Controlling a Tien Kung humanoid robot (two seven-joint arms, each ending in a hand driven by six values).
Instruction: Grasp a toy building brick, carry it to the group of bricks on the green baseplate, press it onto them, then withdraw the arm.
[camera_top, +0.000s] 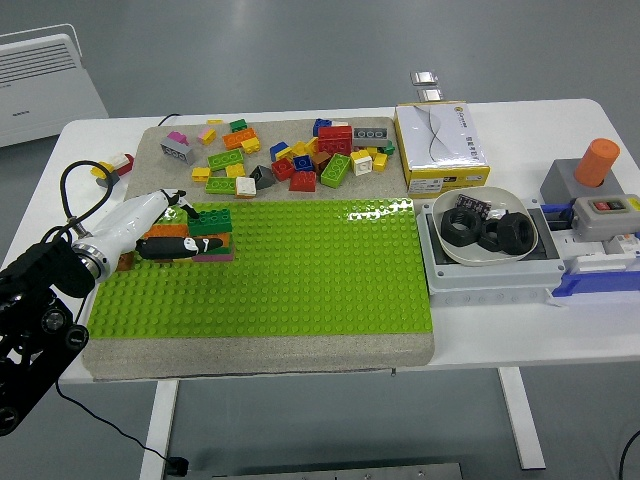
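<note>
Grey floor surrounds a white table (300, 110) that fills most of the frame; a white ribbed appliance (45, 85) sits at upper left, off the table.

We see a grey mat (260, 355) on the table carrying a green baseplate (300, 270). Across the mat's upper strip lie loose bricks (300, 160) in red, yellow, blue, green, orange, grey and pink. One red-and-yellow piece (112, 166) lies off the mat at far left.

We note the left hand (165, 225) entering from lower left on a black arm (35, 310) with a white forearm shell. Its fingers (180, 246) are closed around a dark green brick (211, 222), thumb above and black fingers along the near side. That brick sits on top of the stack (205, 245) at the baseplate's upper left corner, over orange, green and pink bricks. Whether it is fully seated we cannot tell.

Right of the baseplate: a grey tray (490, 275) holding a white bowl (445, 240) of black rings (490, 232). Above it a yellow-edged box (440, 145) with a white top; its print is too small to read. At far right a grey block with an orange cylinder (597, 162), a switch box (605, 215) with one red and one dark button, and a blue part (590, 275). Two small silver items (428, 85) lie at the table's far edge. No legible writing anywhere.
</note>
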